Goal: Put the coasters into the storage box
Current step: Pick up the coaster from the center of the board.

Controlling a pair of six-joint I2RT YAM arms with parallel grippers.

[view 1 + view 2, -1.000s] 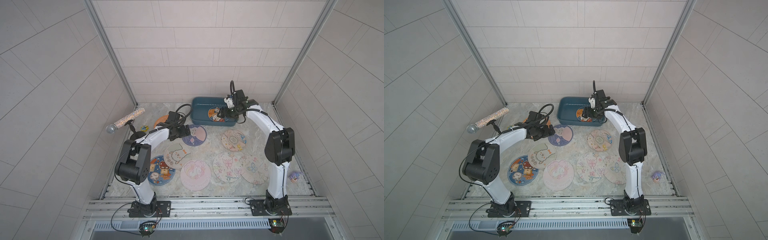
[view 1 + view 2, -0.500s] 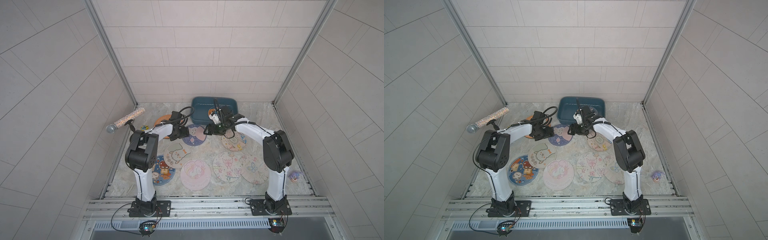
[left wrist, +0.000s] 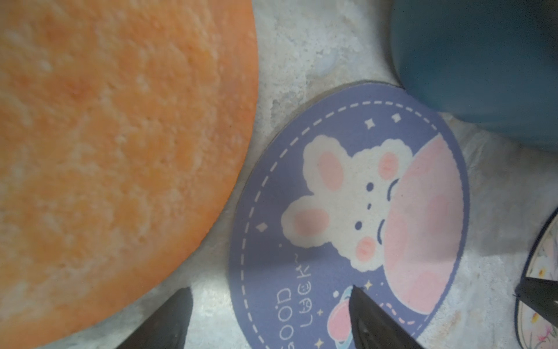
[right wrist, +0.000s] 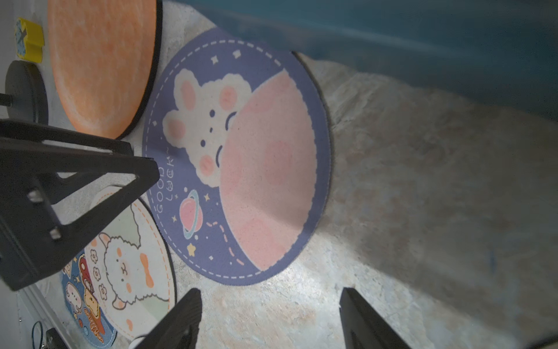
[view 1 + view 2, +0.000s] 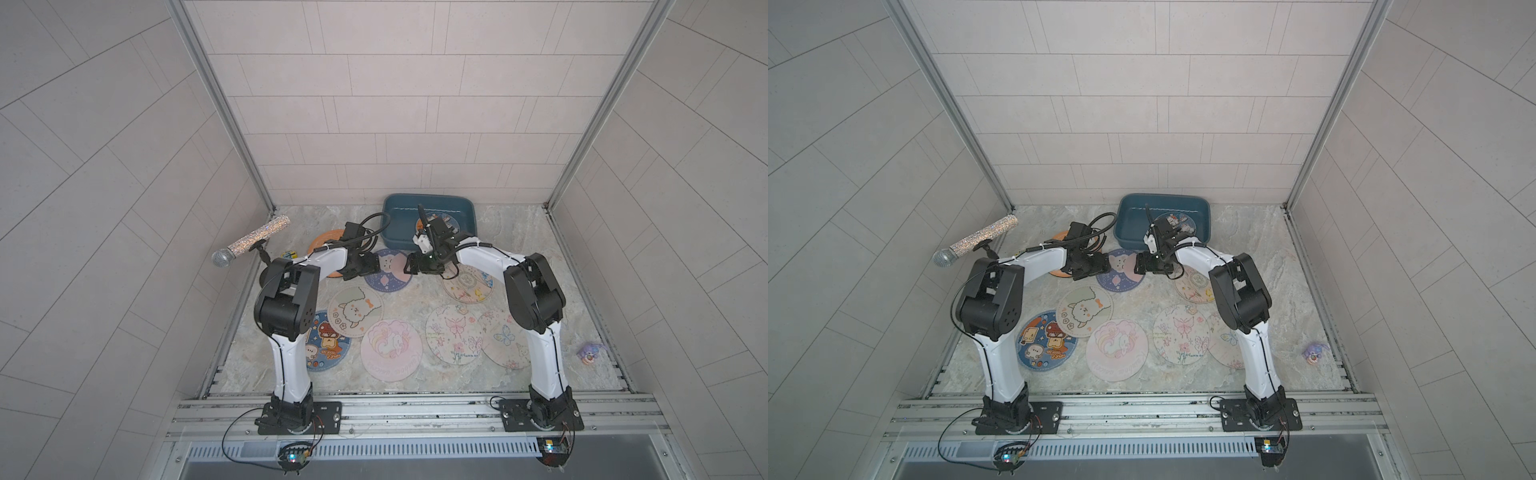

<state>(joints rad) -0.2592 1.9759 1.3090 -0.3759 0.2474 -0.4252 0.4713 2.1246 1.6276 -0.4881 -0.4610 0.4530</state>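
Storage box: the teal storage box (image 5: 401, 216) sat at the back of the table, against the rear wall.
Done: I could see one patterned coaster (image 5: 1183, 222) lying inside it, partly hidden behind the right wrist. I could not tell whether another lay beneath it.
Left: I counted eight coasters on the table, none in any grip. They were the orange one (image 3: 105, 136), the purple bunny coaster (image 4: 241, 157), an alpaca one (image 5: 355, 309), a blue one (image 5: 328, 347), a pink one (image 5: 390, 349), two with butterflies (image 5: 455, 334), and a cream one (image 5: 467, 286) under the right arm.
Left gripper: the left gripper (image 3: 269, 290) stood wide open and empty, one finger over the purple coaster's edge and the other over bare table beside it.
Right gripper: the right gripper (image 4: 269, 290) was also spread and empty, low over bare table just beside the same coaster.
My read: the job had barely started, and the purple bunny coaster, lying just in front of the box, looked next.
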